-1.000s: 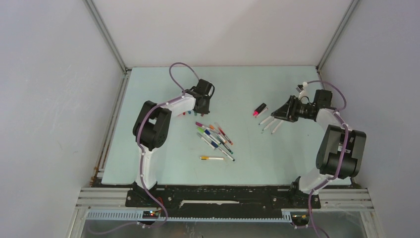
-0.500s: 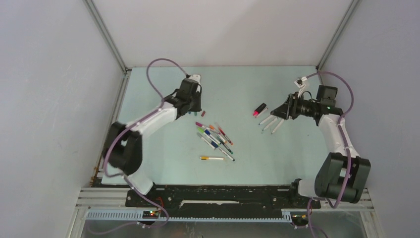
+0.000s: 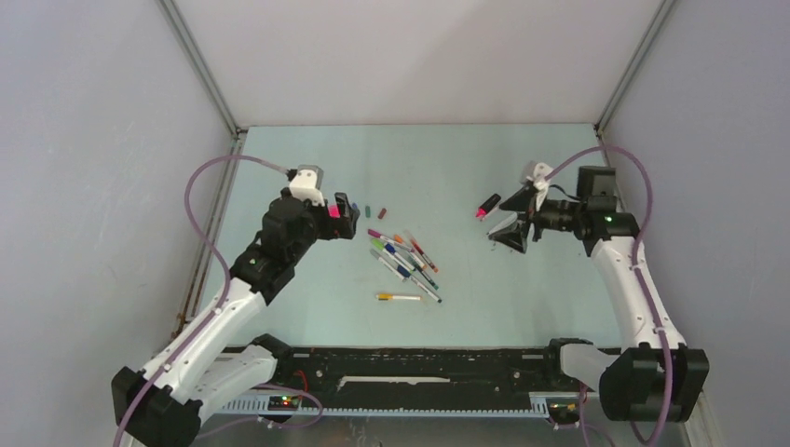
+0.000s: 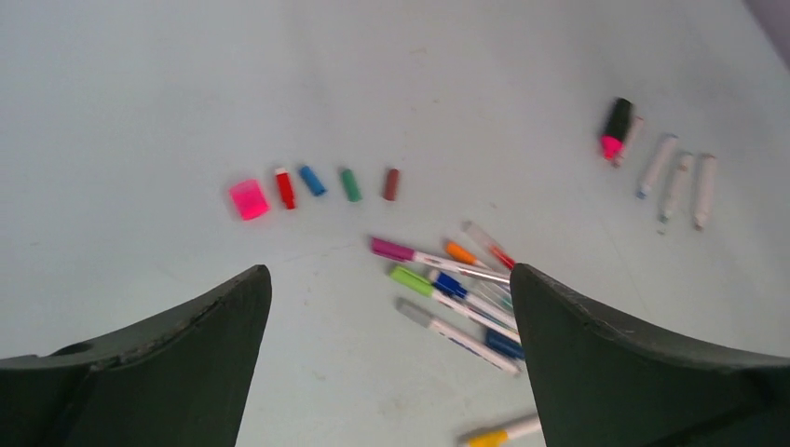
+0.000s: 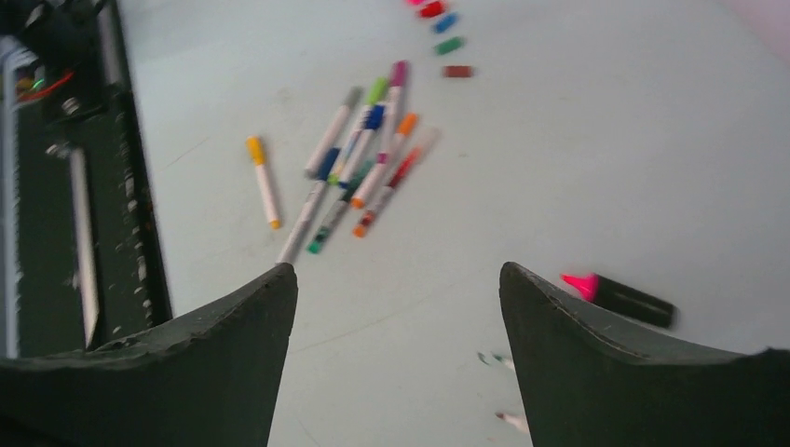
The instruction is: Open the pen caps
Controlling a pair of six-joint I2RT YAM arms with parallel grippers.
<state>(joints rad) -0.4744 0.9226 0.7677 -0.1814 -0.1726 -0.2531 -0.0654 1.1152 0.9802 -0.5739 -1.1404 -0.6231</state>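
At the left side, left gripper (image 4: 387,277) spread wide, nothing between its fingers, hanging above the tabletop (image 3: 447,154). Just beyond it in the left wrist view, a row of loose pen caps lying apart from any pen: fat pink highlighter cap (image 4: 248,199) at the left end, then red cap (image 4: 285,187), blue cap (image 4: 312,180), green cap (image 4: 349,183) and dark red cap (image 4: 390,183). From above, only the green and dark red ones plainly seen; the rest of the row largely covered by the gripper.

Nearer and to the right, a heap of capped pens (image 4: 447,289) mid-tabletop, crossing one another, with purple, orange, green and blue caps among them. Exact count hard to make out where overlapped and blurred. Nearer again, a lone yellow-capped pen (image 3: 399,297), cut off by the lower edge of the left wrist view.

On the right side, right gripper (image 5: 396,270) also spread wide and empty, above the tabletop. Just past its right finger, black highlighter (image 5: 632,300) with bare pink tip. Three uncapped white barrels (image 4: 678,182) side by side to the right of the highlighter in the left wrist view; from above, hidden under the right gripper. Possibly a fourth pale barrel against the highlighter, too blurred to tell.
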